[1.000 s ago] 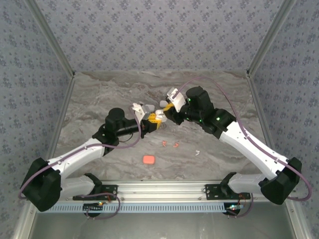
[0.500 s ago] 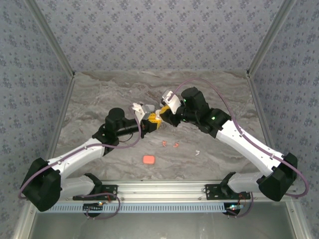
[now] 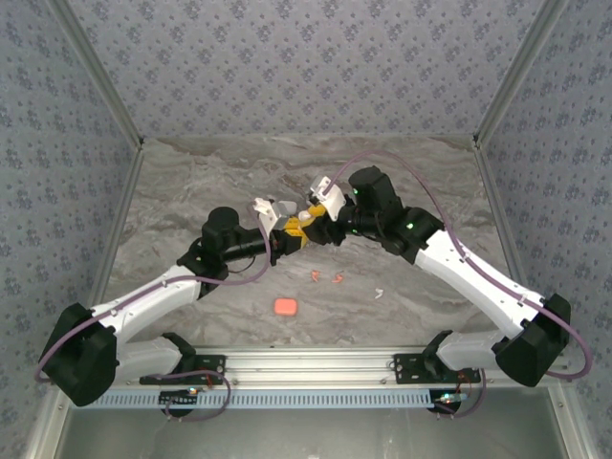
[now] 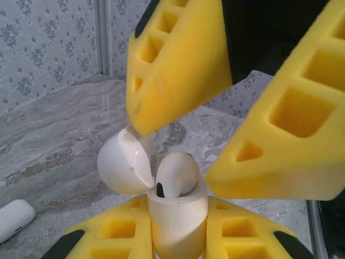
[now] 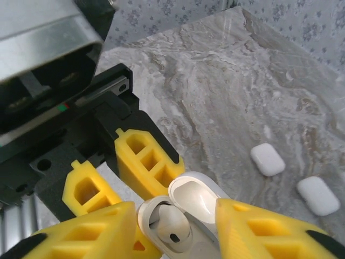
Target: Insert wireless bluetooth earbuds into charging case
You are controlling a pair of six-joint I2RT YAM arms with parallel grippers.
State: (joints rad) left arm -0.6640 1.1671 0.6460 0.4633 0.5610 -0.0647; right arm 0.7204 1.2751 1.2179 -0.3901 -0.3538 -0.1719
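My left gripper (image 4: 175, 229) is shut on a white charging case (image 4: 178, 221), held upright with its lid (image 4: 121, 167) flipped open. One white earbud (image 4: 178, 172) sits in the case's left well, head up. From above, my right gripper (image 5: 172, 233) stands open, a yellow finger on each side of the case (image 5: 153, 213) and earbud (image 5: 173, 226), touching neither. The two grippers meet at mid-table in the top view, left gripper (image 3: 290, 230) and right gripper (image 3: 312, 221). Two orange-red earbuds (image 3: 325, 278) and a white earbud (image 3: 379, 294) lie loose on the table.
An orange-red case (image 3: 285, 307) lies closed on the near part of the marble table (image 3: 191, 182). Two closed white cases (image 5: 267, 159) (image 5: 318, 195) lie on the table beyond the grippers. Patterned walls enclose three sides.
My right gripper moved left onto the case and opened its jaws, leaving the white earbud seated in the case. The left gripper held still.
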